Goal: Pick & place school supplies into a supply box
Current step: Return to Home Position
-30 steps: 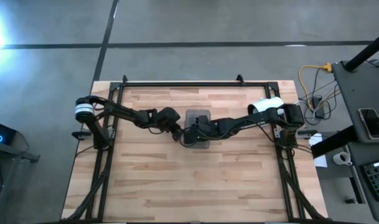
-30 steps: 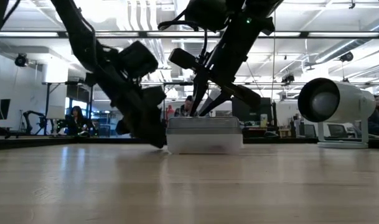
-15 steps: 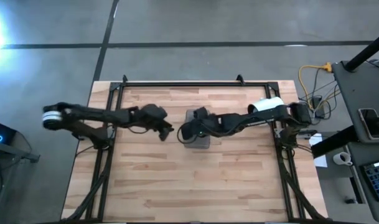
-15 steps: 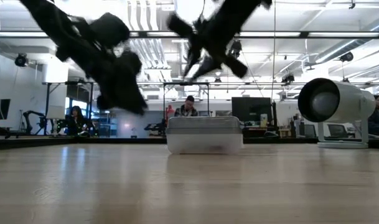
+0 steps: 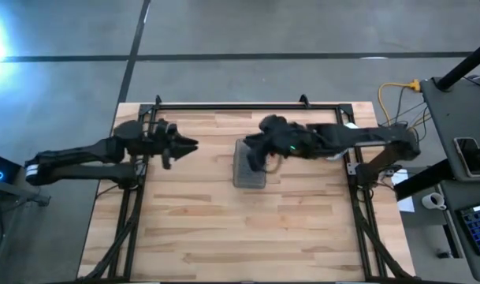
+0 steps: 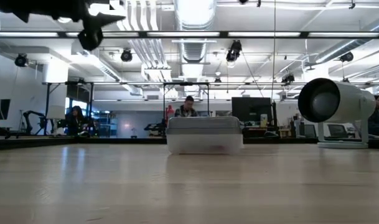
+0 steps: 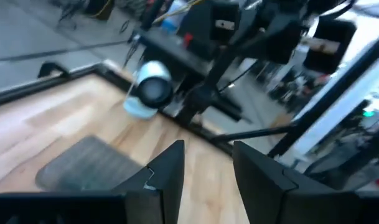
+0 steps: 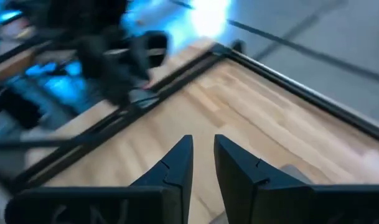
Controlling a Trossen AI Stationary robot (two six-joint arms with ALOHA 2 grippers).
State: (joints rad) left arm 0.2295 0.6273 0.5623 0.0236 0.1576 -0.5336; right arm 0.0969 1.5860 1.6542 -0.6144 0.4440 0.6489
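The supply box (image 5: 250,166) stands near the table's middle on its base, its grey textured lid shut; the low view shows its translucent tray (image 6: 205,142) under the lid. No pens, pencils or scissors are in view. My left gripper (image 5: 186,144) hovers high to the left of the box, open and empty; it appears again in the low view's top left corner (image 6: 93,32) and in its own wrist view (image 7: 208,168), with the lid (image 7: 89,165) ahead. My right gripper (image 5: 254,151) hangs above the box's far right part, its fingers (image 8: 203,155) a narrow gap apart and empty.
A white cylindrical camera (image 6: 335,106) stands at the table's far right (image 7: 153,93). A black frame rail (image 5: 232,106) runs along the far edge. Bare wood (image 5: 240,229) spreads over the near half. People sit in the room behind (image 6: 188,107).
Both grippers have left the box and risen. The left one has pulled back toward the table's left edge and climbed high. The right one has lifted straight up. The box has stayed in place with its lid shut.
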